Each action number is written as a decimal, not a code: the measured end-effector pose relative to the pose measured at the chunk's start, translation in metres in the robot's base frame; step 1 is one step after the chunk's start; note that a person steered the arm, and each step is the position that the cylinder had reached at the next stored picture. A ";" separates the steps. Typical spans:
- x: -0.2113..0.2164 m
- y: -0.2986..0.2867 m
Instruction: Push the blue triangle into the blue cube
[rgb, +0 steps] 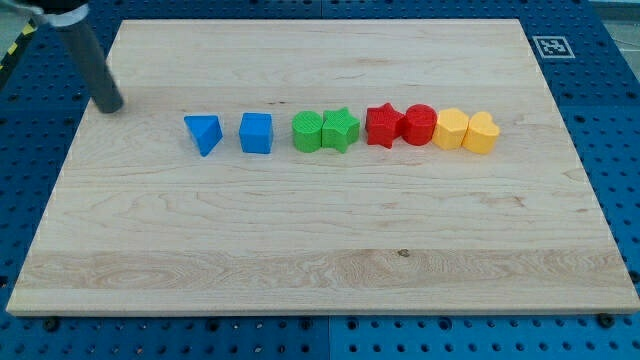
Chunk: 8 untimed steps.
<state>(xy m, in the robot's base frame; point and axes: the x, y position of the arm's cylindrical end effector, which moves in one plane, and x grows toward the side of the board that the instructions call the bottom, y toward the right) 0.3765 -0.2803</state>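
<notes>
A blue triangle (204, 133) lies on the wooden board (320, 250) left of centre. A blue cube (256, 133) sits just to its right, with a small gap between them. My tip (110, 105) is on the board at the view's upper left, well to the left of the triangle and slightly above its row, not touching any block.
The row continues to the right of the blue cube: a green cylinder (307, 132), a green star (340, 129), a red star (384, 126), a red cylinder (419, 125), a yellow block (451, 129) and another yellow block (482, 132). A blue pegboard surrounds the board.
</notes>
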 end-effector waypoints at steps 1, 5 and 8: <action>0.010 0.003; 0.021 0.050; 0.046 0.110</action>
<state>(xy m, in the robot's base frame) 0.4223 -0.1707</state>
